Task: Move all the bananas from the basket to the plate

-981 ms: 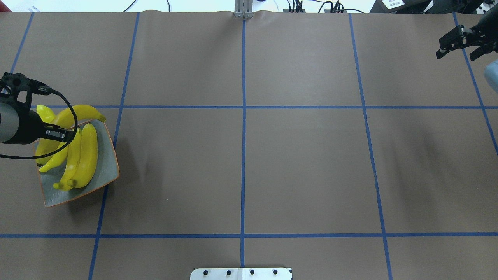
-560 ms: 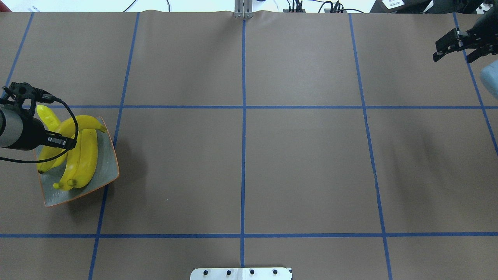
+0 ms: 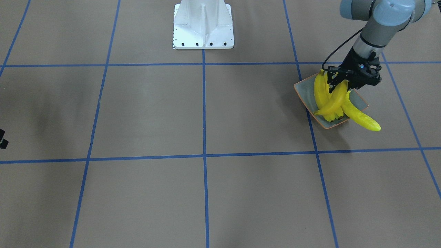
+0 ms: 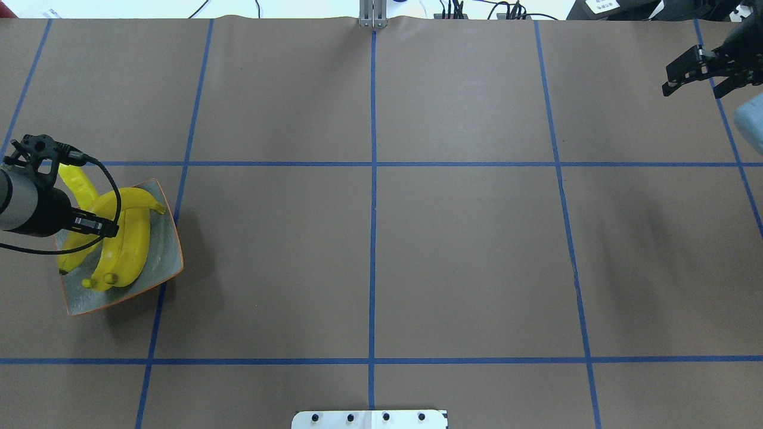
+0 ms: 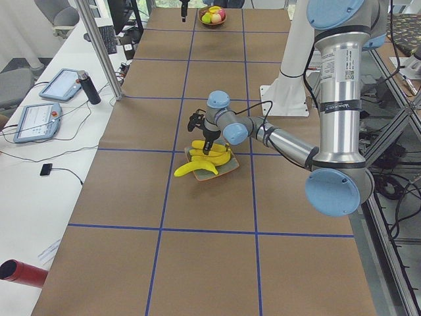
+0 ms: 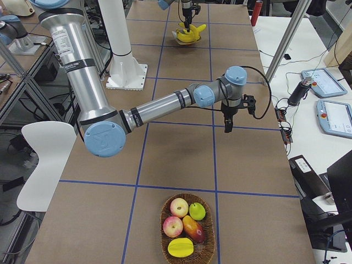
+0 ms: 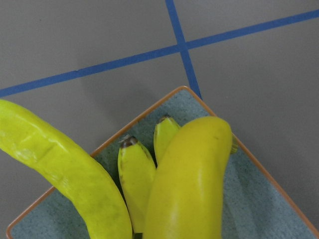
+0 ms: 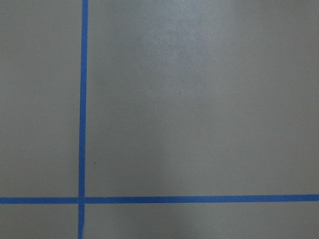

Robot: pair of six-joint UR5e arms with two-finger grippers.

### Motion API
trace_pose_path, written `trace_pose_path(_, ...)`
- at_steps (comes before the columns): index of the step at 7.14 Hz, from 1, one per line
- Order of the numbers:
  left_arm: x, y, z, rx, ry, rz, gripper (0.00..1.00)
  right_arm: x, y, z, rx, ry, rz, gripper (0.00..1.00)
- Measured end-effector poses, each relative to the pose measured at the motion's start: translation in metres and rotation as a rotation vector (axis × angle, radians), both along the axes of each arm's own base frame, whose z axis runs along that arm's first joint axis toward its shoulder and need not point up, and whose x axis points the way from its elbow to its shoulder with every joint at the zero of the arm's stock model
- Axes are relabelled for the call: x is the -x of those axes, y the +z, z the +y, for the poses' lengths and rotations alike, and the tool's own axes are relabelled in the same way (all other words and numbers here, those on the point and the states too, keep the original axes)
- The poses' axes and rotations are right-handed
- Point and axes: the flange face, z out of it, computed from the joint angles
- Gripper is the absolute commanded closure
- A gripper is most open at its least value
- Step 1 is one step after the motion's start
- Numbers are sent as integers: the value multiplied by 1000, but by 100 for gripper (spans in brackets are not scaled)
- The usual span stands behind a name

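Gripping the top banana (image 3: 332, 105) near its upper end, the left gripper (image 3: 341, 86) sits low over the plate (image 4: 161, 268), fingers clamped on either side of the fruit. That banana lies tilted across the others, its free tip reaching toward the plate edge nearest the table middle. Plate is at the left end of the table (image 4: 465, 250), just beside a crossing of blue tape lines (image 4: 372, 238). Four bananas (image 4: 134, 250) counted on it. Two lie side by side lengthwise and the gripped one arches over them. An outer banana (image 3: 361, 119) lies on the side away from the table middle, its far end sticking out past the plate rim over the table. Left wrist view shows the gripped banana big in the foreground, two banana tips behind it near a plate corner, and the paler outer banana crossing the rim at left; fingers not visible there. Right gripper (image 4: 691, 92) hangs above the table toward its far right corner, well apart from the plate, fingers spread wide. Its wrist view shows only brown surface and tape. Basket (image 6: 208, 245) stands at the table's right end, holding mixed fruit (image 6: 179, 208): apples, a mango-like piece, and a yellow piece whose kind cannot be told
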Motion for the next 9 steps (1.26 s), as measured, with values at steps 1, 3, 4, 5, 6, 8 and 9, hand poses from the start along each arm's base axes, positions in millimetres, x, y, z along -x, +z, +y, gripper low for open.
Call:
trace_pose_path(1,0,2,0,3,0,-2,100,0,0,0,-1,-1,0,1)
trace_pose_path(3,-1,5,0,9,1,-5,90,1,-1,0,-2,-1,-1,1)
trace_pose_path(4,-1,5,0,10,1,-6,46,1,-1,0,-3,-1,-1,1)
trace_pose_path(5,-1,5,-1,10,1,-6,0,1,-2,1,-4,-1,-1,1)
trace_pose_path(6,-1,6,-1,11,0,-6,0,1,-2,1,-5,-1,-2,1)
trace_pose_path(8,-1,5,-1,9,-1,-5,0,1,-3,1,-3,2,-4,1)
trace_pose_path(9,-1,4,0,8,-1,-3,0,1,-3,1,-2,3,-4,1)
